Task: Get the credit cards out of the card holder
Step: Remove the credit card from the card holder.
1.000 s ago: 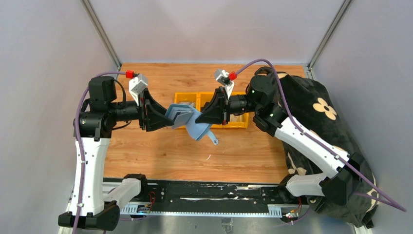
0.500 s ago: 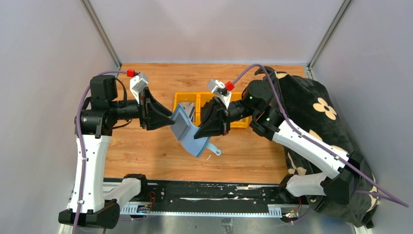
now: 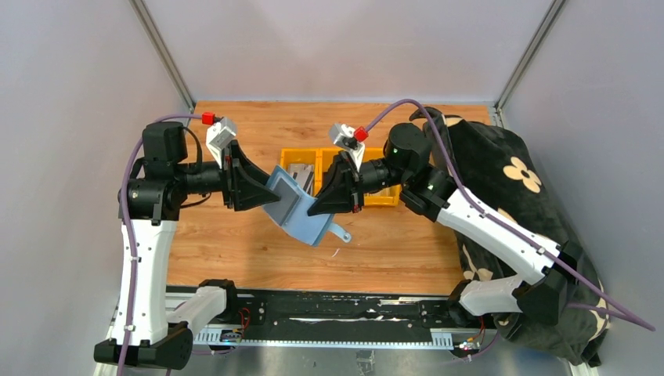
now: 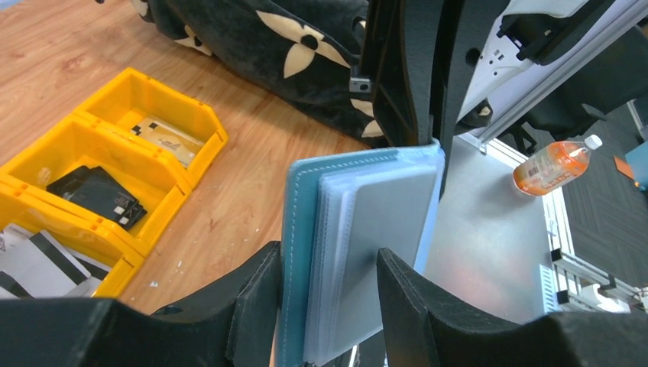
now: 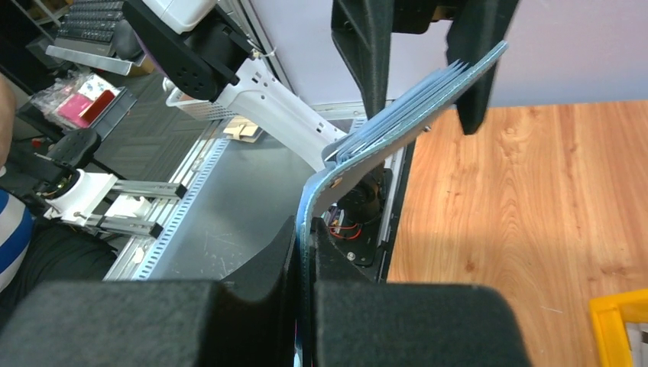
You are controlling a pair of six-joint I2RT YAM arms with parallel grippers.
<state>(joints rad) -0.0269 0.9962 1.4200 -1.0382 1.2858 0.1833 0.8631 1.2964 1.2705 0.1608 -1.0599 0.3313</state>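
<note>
The slate-blue card holder (image 3: pixel 296 210) hangs in the air above the table, stretched between both grippers. My left gripper (image 3: pixel 274 196) has its jaws half closed around the holder's far end. In the left wrist view one finger lies on the blue cover (image 4: pixel 294 229) and the other on the fanned clear sleeves (image 4: pixel 382 214). My right gripper (image 5: pixel 306 237) is shut tight on the thin edge of the holder's cover (image 5: pixel 397 115). The small tab (image 3: pixel 341 233) dangles below. Whether the sleeves hold any credit cards I cannot tell. Dark cards (image 4: pixel 95 195) and striped white cards (image 4: pixel 38 264) lie in yellow bins.
Yellow bins (image 3: pixel 384 196) stand in a row at the table's middle, behind the holder. A black flowered cloth (image 3: pixel 509 180) covers the right side. The metal rail (image 3: pixel 329 321) runs along the near edge. An orange bottle (image 4: pixel 554 164) lies off the table.
The right arm has turned slightly, keeping the holder roughly in place. The holder now lies flatter, its sleeves less fanned. The left arm has hardly moved. Both grips are unchanged.
</note>
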